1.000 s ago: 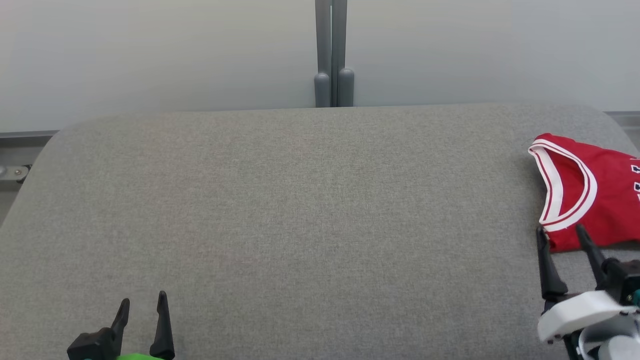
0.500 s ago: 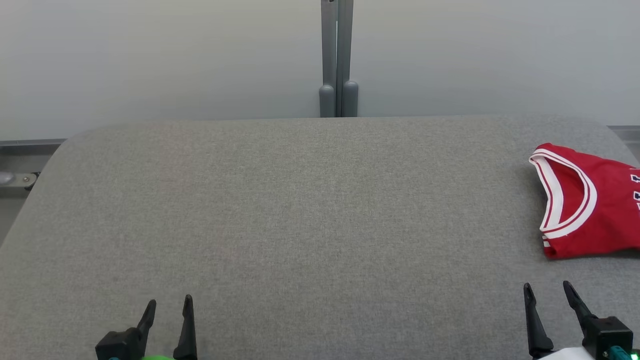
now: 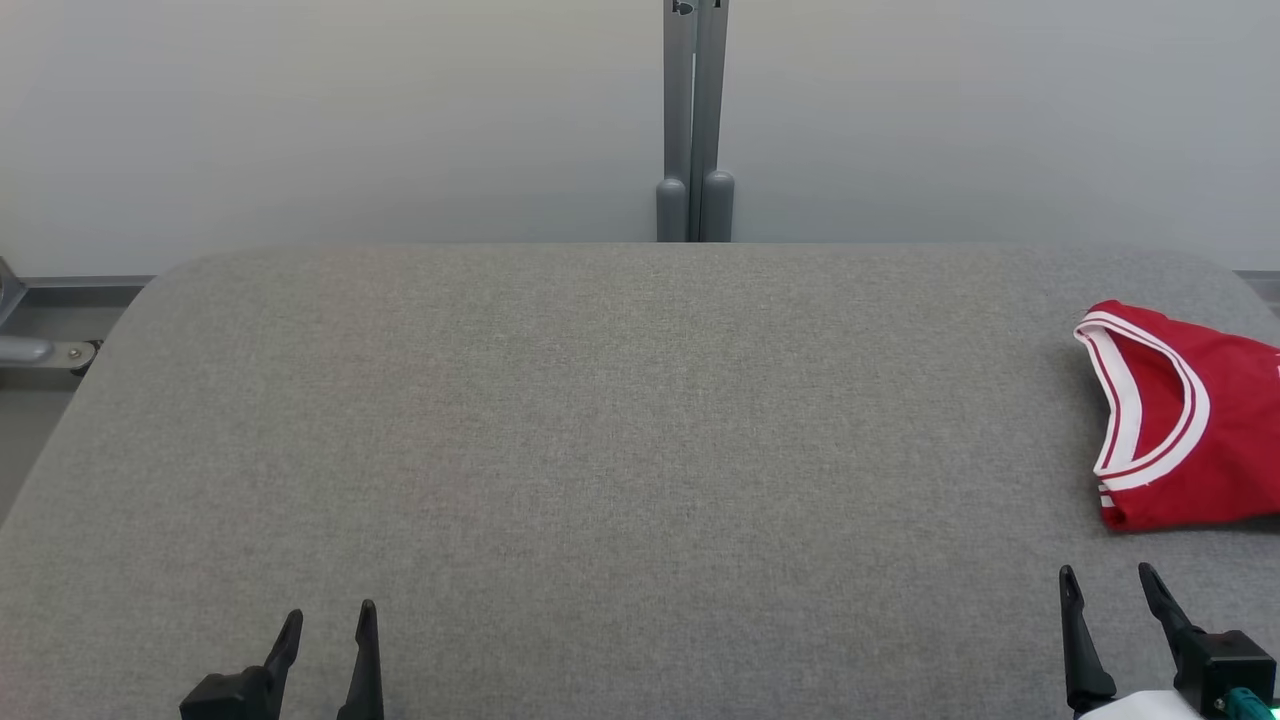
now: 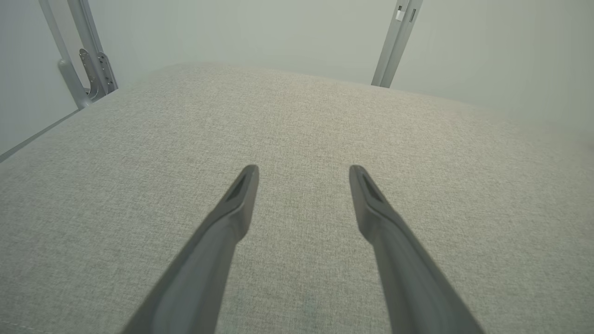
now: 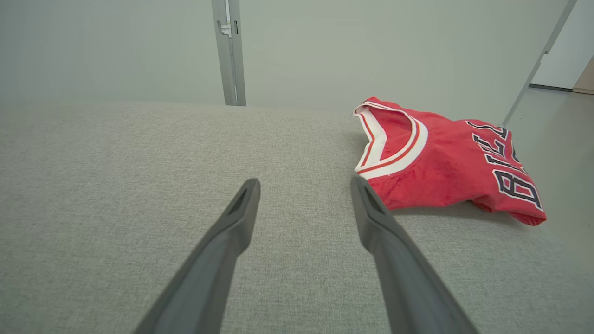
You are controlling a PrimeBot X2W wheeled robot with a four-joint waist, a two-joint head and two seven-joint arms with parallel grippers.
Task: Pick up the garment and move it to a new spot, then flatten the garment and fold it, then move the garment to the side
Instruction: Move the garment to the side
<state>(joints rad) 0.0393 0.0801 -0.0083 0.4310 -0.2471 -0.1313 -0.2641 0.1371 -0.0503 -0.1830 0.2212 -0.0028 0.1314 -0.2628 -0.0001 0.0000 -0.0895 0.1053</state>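
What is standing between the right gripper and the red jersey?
Nothing visible does. The right gripper, open and holding nothing, sits short of the jersey's near edge, with just a stretch of bare grey table between them.

Left gripper (image 4: pixel 304 171) spread wide, empty, above grey table (image 4: pixel 417 153)

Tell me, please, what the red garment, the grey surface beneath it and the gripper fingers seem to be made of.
Garment: thin fabric, probably synthetic jersey; matte, creased and slumped, white-banded trim.
Surface: woven upholstery cloth, matte; fine flecked weave shows, rounded corners suggest padding.
Right gripper's fingers: likely moulded plastic, dark, smooth, matte, with recessed slots; metal cannot be ruled out.
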